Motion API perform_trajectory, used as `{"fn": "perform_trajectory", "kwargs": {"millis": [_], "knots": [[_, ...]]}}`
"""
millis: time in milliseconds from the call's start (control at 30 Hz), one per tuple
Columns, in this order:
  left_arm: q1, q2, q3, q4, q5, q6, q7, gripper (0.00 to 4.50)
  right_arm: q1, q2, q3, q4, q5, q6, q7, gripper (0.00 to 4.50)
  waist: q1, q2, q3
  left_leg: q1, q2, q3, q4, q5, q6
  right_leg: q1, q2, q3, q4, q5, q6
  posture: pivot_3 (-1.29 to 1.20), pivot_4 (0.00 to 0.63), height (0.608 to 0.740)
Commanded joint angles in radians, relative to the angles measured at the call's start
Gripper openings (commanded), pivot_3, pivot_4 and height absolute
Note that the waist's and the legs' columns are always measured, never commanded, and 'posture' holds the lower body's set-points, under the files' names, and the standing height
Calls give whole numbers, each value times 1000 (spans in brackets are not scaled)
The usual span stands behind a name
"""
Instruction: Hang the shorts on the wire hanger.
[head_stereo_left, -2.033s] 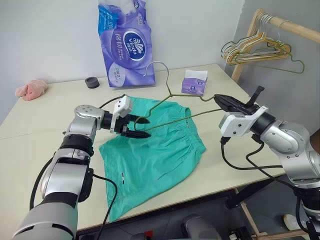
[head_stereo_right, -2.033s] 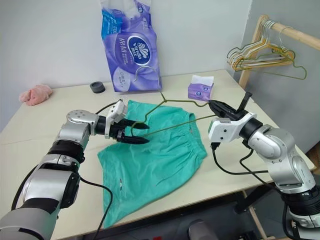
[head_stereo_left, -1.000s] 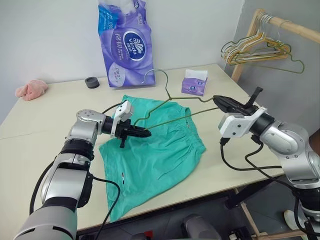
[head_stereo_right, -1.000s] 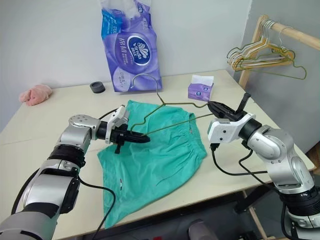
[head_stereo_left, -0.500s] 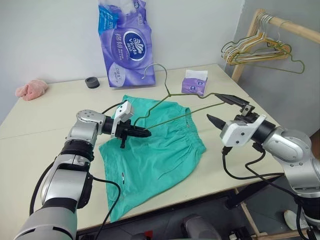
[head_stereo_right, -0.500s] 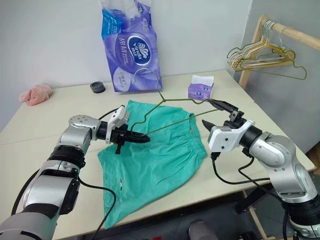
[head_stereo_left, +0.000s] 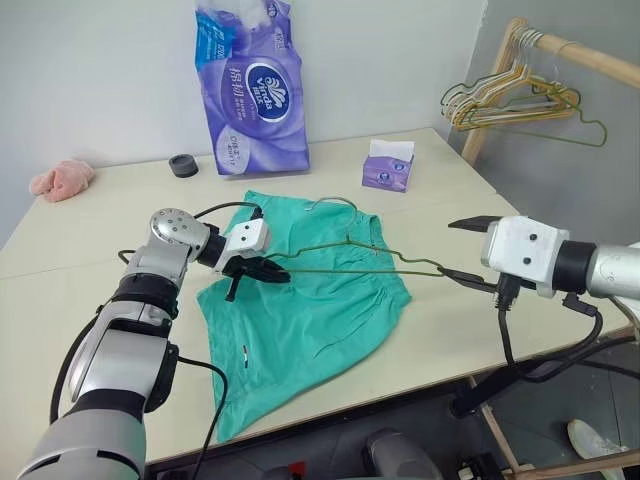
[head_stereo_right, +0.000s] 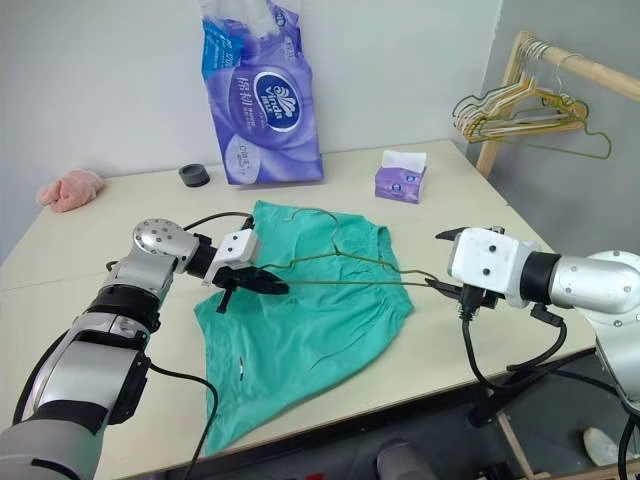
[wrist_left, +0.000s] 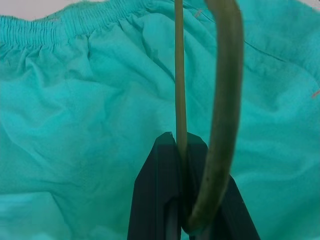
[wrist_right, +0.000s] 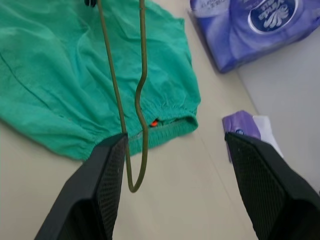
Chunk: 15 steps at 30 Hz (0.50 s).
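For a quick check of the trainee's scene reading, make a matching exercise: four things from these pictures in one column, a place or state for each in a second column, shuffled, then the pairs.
Things:
1. wire hanger
2. shorts
3. right gripper
4. pink cloth

Places or states:
A. open, gripping nothing
B. spread flat on the table
C. at the table's far left edge
D. pinched at one end by the left gripper

Pairs: 1-D, 2-B, 3-A, 4-C

Left gripper (head_stereo_left: 268, 272) clamped, right gripper (wrist_right: 172, 192) agape
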<state>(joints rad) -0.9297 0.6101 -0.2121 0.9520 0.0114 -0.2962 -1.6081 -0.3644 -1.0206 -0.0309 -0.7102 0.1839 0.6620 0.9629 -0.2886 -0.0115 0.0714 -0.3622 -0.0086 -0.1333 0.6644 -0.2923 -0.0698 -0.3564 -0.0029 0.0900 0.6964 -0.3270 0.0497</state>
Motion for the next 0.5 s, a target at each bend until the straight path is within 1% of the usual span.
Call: {"fn": "perform_trajectory", "kwargs": {"millis": [33, 67, 133, 200, 333, 500], "knots": [[-29, -9, -1, -7, 6, -16, -3, 0, -56, -19, 101, -53, 38, 158, 7, 3305, -3, 0, 0, 0, 0, 0, 0, 0, 0, 0, 0, 0, 0, 0, 0, -339, 32, 740], [-29, -11, -1, -9, 8, -17, -2, 0, -73, -7, 119, -57, 44, 191, -7, 3305, -5, 0, 0, -1, 0, -1, 0, 0, 0, -1, 0, 0, 0, 0, 0, -339, 32, 740], [-29, -21, 1, -25, 11, -13, 14, 0, -106, 12, 207, -41, 12, 274, -52, 3305, -14, 0, 0, -1, 0, 1, 0, 0, 0, -2, 0, 0, 0, 0, 0, -339, 32, 740], [-29, -27, 3, -34, 12, -9, 28, 0, -134, 31, 268, -13, -13, 318, -83, 3305, -17, 0, 0, -1, 0, 1, 0, 0, 0, -1, -1, 1, 0, 0, 0, -343, 34, 740], [-17, -25, 5, -49, 15, -8, 40, 0, -174, 55, 328, 61, -54, 331, -128, 3305, -21, 0, 0, -1, 1, 1, -1, 0, 0, -2, -2, 1, 0, 0, 0, -340, 34, 740], [5, -7, 3, -70, 32, -16, 78, 0, -175, 46, 352, 115, -85, 312, -139, 3305, -21, 0, 0, -2, 0, 1, -1, 0, 0, -3, -4, 1, 0, 0, 0, -332, 34, 740]]}}
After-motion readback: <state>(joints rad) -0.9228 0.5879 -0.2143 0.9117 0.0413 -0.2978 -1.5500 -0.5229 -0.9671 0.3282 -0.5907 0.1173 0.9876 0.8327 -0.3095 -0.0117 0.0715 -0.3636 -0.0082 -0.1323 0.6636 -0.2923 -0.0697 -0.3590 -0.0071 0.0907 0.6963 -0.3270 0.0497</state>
